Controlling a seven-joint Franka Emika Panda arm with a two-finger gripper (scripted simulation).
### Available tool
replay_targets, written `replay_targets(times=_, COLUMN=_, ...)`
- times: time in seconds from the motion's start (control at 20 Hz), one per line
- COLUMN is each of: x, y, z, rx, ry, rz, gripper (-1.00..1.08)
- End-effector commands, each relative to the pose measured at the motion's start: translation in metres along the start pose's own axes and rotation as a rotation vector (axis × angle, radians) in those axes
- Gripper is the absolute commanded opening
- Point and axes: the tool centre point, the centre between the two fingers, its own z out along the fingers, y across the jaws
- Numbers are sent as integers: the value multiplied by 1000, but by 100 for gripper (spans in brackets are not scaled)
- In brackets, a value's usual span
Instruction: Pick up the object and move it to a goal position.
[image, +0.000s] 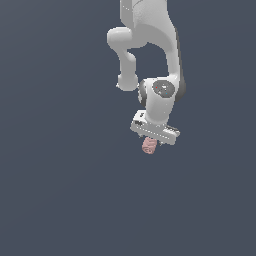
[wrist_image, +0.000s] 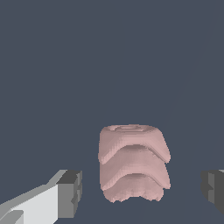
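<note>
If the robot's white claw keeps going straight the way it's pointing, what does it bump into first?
Most likely the pink lumpy object. In the wrist view it sits between the open gripper's fingers, with gaps on both sides, so the fingers would probably pass beside it. How far ahead it lies is hard to tell.

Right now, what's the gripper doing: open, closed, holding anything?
Gripper: open, holding nothing. The small dusty-pink ribbed cylindrical object sits between its two grey fingertips, with a clear gap on each side.
</note>
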Motion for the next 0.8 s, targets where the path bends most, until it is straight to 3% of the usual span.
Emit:
replay_targets(times=0.0, x=0, y=0, z=1, rx=0, ry=0, rz=0, gripper=100)
replay_targets(times=0.75, x=0, y=0, z=50, rx=0, ry=1, rz=4, gripper=100)
